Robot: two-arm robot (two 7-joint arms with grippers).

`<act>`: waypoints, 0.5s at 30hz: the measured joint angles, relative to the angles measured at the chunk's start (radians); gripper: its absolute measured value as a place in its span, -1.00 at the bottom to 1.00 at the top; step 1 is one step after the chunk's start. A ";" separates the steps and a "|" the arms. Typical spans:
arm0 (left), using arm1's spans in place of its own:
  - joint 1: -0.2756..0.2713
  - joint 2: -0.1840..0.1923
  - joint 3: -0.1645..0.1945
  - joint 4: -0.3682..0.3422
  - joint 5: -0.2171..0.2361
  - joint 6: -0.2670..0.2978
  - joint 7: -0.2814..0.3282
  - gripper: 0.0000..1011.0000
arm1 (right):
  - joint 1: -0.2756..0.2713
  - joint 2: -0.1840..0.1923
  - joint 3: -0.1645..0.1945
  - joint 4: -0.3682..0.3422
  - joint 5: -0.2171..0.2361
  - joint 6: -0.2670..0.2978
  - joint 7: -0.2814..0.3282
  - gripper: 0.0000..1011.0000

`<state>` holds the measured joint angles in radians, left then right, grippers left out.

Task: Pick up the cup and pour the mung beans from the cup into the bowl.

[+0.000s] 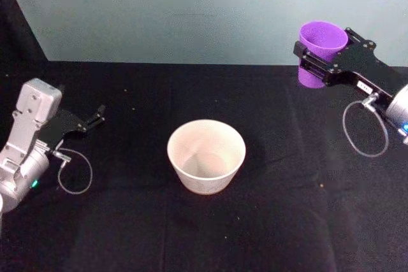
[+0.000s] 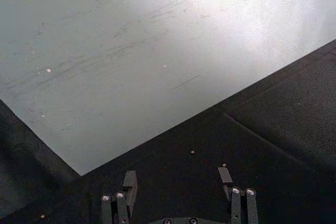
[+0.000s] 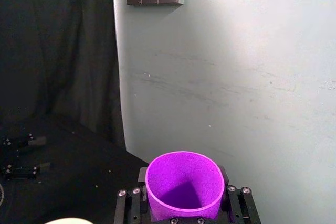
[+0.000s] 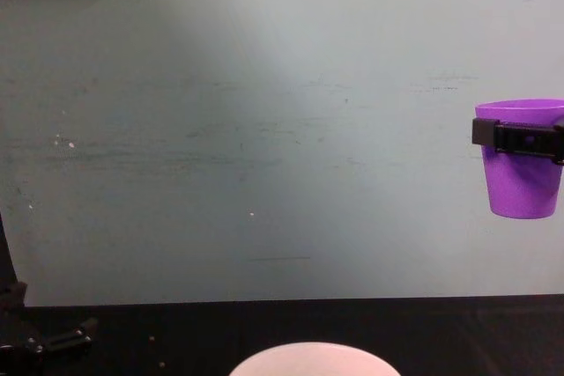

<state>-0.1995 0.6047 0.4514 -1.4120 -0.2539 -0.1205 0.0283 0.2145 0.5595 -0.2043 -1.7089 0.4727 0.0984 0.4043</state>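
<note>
Head view: right end effector (image 1: 324, 57) grips upright cup (image 1: 317, 37) aloft; bowl (image 1: 205, 180) interior bare; left end effector (image 1: 99, 116) released.

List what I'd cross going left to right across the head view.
Left gripper, parked with jaws open → bowl → cup, clamped in the right gripper.

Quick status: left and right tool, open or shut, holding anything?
Left tool: open, holding nothing.
Right tool: shut on the cup, upright, lifted.
</note>
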 joint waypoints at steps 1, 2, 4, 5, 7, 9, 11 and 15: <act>0.000 0.000 0.000 0.000 0.000 0.000 0.000 0.98 | 0.000 0.000 0.000 0.000 0.000 0.000 0.000 0.48; 0.000 0.000 0.000 0.000 0.000 0.000 0.000 0.98 | 0.000 0.000 0.000 0.000 0.000 0.000 0.000 0.48; 0.000 0.000 0.000 0.000 0.000 0.000 0.000 0.98 | 0.000 0.000 0.000 0.000 0.000 0.000 0.000 0.48; 0.000 0.000 0.000 0.000 0.000 0.000 0.000 0.98 | 0.000 0.000 0.000 0.000 0.000 0.000 0.000 0.48; 0.000 0.000 0.000 0.000 0.000 0.000 0.000 0.98 | 0.000 0.000 0.000 0.000 0.000 0.000 0.000 0.48; 0.000 0.000 0.000 0.000 0.000 0.000 0.000 0.98 | 0.000 0.000 0.000 0.000 0.000 0.000 0.000 0.48; 0.000 0.000 0.000 0.000 0.000 0.000 0.000 0.98 | 0.000 0.000 0.000 0.000 0.000 0.000 0.000 0.48; 0.000 0.000 0.000 0.000 0.000 0.000 0.000 0.98 | 0.000 0.000 0.000 0.000 0.000 0.000 0.000 0.48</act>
<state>-0.1995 0.6047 0.4514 -1.4120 -0.2539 -0.1205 0.0283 0.2145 0.5595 -0.2043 -1.7089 0.4727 0.0984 0.4044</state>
